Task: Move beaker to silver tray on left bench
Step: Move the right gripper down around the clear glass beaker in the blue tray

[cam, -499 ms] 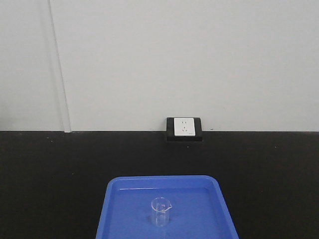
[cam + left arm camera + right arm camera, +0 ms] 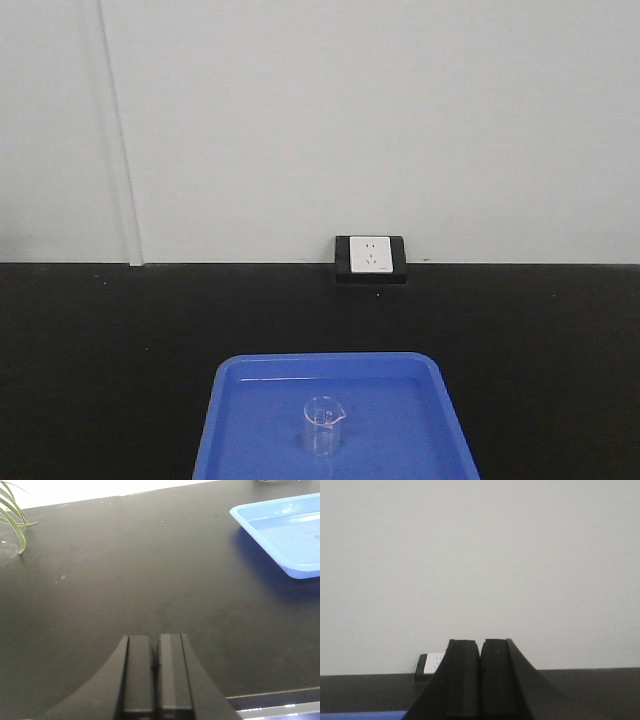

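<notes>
Nothing is seen moved; glass beaker [image 2: 323, 427] stands in blue tray [image 2: 255, 420]. Left tool [image 2: 155, 646] and right tool [image 2: 480, 646] are pressed together, empty. Beaker could be toppled if approached unopened.

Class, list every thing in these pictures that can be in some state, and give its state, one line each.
beaker: upright, looks empty, standing in the blue tray.
blue tray: flat on the black counter, holding the beaker.
left gripper: shut, holding nothing.
right gripper: shut, holding nothing.
wall socket: nothing plugged in.
</notes>
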